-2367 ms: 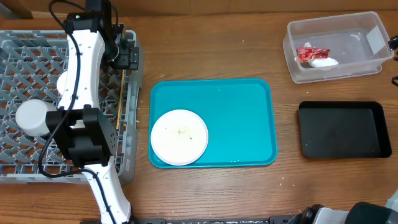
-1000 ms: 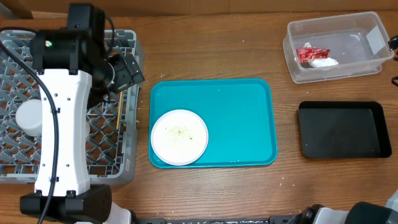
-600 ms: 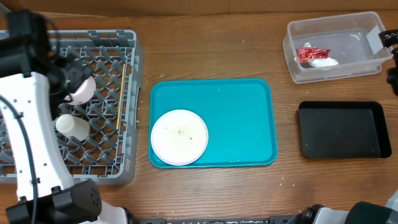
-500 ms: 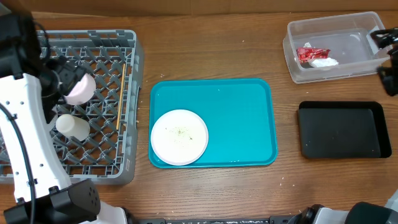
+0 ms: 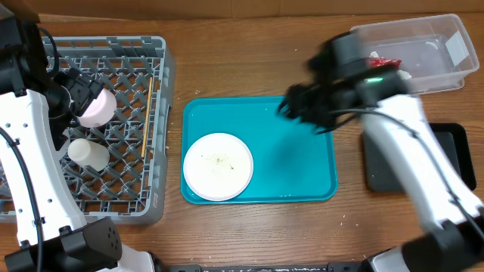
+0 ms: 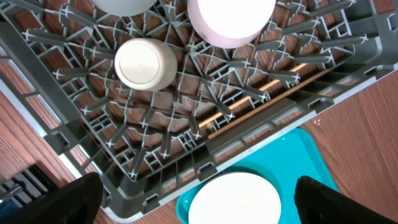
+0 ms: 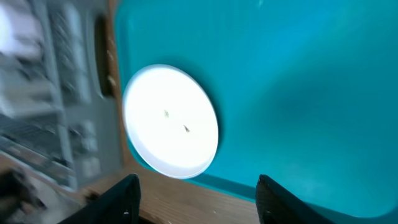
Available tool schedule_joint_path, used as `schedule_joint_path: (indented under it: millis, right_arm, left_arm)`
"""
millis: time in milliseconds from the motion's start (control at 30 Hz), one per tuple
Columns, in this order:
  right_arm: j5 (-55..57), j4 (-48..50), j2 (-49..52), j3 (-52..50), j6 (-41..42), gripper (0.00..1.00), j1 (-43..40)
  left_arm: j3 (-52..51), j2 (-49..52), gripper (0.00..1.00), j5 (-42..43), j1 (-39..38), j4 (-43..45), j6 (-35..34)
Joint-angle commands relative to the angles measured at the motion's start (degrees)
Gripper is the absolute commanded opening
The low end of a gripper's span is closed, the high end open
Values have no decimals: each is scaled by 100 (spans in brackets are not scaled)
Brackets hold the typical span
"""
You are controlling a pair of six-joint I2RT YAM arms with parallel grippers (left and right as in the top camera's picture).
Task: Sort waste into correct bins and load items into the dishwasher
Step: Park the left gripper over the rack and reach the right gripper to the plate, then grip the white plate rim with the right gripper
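Wood-grain tabletop (image 5: 249,68), seen from overhead and from both wrists; contents listed from the left.

1. Grey lattice dish rack (image 5: 160,91), far left. It holds a pale bowl (image 5: 97,108) and, just in front of it, a white cup (image 5: 87,153) that shows a flat round end to the cameras. Two wooden chopsticks (image 5: 147,113) lie flat along the rack's right wall. (Another white rounded piece is cut off at the top of the left wrist view and cannot be identified.)
2. Left gripper (image 6: 199,183), held above the rack. Its fingers (image 6: 62,199) are spread wide at the frame corners with nothing between them.
3. Teal tray (image 5: 302,174), centre, just right of the rack. A small white plate (image 5: 218,166) sits in its front-left corner with a few small crumbs (image 5: 220,159) near its middle.
4. Right gripper (image 7: 199,186), over the back-right part of the teal tray, blurred in the overhead view. Its wrist view shows the fingers (image 7: 121,199) apart and empty, with the plate below and ahead of them, untouched.
5. Clear plastic tub (image 5: 446,75), back right. A red foil wrapper (image 5: 384,62) lies inside, partly hidden by the right arm.
6. Black tray (image 5: 470,151), in front of the tub, mostly covered by the same arm. Its contents cannot be told.
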Motion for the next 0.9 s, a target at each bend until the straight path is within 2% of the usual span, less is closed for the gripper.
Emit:
schedule_joint_path:
  millis: [0, 33, 100, 167, 700, 867]
  right_arm:
    - [435, 136, 544, -195, 323, 60, 546]
    - [435, 192, 730, -210, 326, 59, 684]
    - [459, 315, 1226, -210, 321, 49, 997]
    - [501, 348, 1475, -210, 323, 45, 1123]
    - [501, 695, 2417, -254, 393, 48, 1276]
    - [1300, 763, 2420, -553, 745, 48, 1268]
  left_arm:
    - [-24, -55, 100, -13, -7, -7, -138]
    - [-24, -55, 100, -15, -7, -4, -138]
    - [-24, -55, 100, -15, -7, -4, -138]
    - [-24, -55, 100, -15, -7, 9, -138]
    - [-24, -52, 100, -13, -7, 17, -138]
    - [-24, -52, 100, -13, -7, 17, -138]
